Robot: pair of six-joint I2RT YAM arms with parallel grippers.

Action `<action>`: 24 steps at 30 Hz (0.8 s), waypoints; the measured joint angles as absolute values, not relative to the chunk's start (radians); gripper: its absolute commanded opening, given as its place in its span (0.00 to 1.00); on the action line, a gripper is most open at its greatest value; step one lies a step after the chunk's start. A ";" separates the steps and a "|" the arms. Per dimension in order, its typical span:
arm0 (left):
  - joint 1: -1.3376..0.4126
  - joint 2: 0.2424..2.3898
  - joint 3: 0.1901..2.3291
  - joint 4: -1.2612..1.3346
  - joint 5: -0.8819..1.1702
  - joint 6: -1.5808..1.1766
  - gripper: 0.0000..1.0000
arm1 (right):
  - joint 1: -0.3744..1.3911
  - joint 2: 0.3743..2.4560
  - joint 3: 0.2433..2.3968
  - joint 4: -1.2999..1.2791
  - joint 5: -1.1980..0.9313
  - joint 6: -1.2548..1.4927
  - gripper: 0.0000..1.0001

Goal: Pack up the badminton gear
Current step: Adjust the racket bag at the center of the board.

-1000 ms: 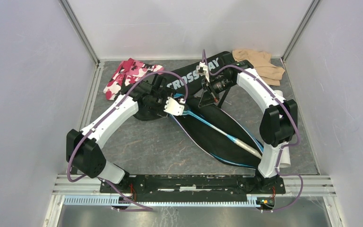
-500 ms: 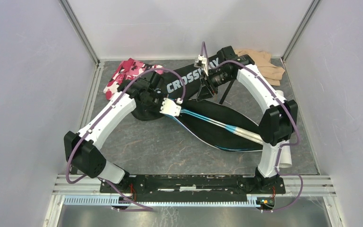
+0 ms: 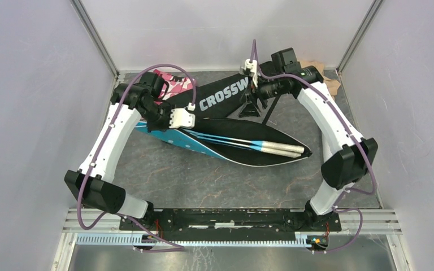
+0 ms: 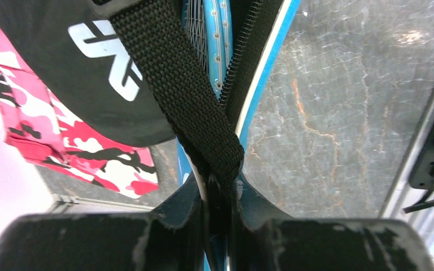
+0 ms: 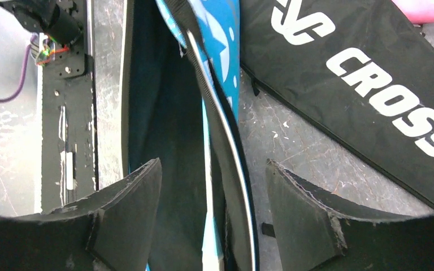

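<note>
The blue racket cover (image 3: pixel 203 144) lies open across the middle of the table. Two rackets are inside it, their pale handles (image 3: pixel 282 148) near its right tip. My left gripper (image 3: pixel 182 118) is shut on the cover's black webbing strap (image 4: pixel 192 96) and zip edge at the cover's left end. A blue racket head (image 4: pixel 212 34) shows just beyond the strap. The black CROSSWAY cover (image 3: pixel 226 96) lies behind, at an angle. My right gripper (image 3: pixel 250 108) hovers open over it. In the right wrist view the blue cover's edge (image 5: pixel 226 130) runs between the spread fingers (image 5: pixel 130 209) untouched.
A pink-and-white camouflage cloth (image 3: pixel 172 79) lies at the back left under the left arm. A beige cloth (image 3: pixel 325 70) is at the back right, mostly behind the right arm. White walls close in three sides. The black base rail (image 3: pixel 226 217) runs along the near edge.
My left gripper shut on the blue cover's strap and pulled its left end to the left, so the cover swung flatter across the table. The right gripper opened, let go and rose toward the back.
</note>
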State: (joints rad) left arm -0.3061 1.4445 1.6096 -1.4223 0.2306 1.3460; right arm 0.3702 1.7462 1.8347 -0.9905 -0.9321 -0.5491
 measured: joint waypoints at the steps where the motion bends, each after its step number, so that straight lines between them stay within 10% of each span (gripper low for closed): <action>1: -0.297 1.446 1.613 -1.430 0.239 1.341 0.02 | 0.370 1.725 1.819 -0.991 -0.930 -0.565 0.73; 17: -0.227 1.585 1.659 -1.491 0.440 1.184 0.02 | 0.490 1.417 1.280 -0.995 -0.780 -0.881 0.77; 24: -0.224 1.589 1.658 -1.491 0.466 1.175 0.02 | 0.559 1.396 1.155 -0.895 -0.635 -0.880 0.48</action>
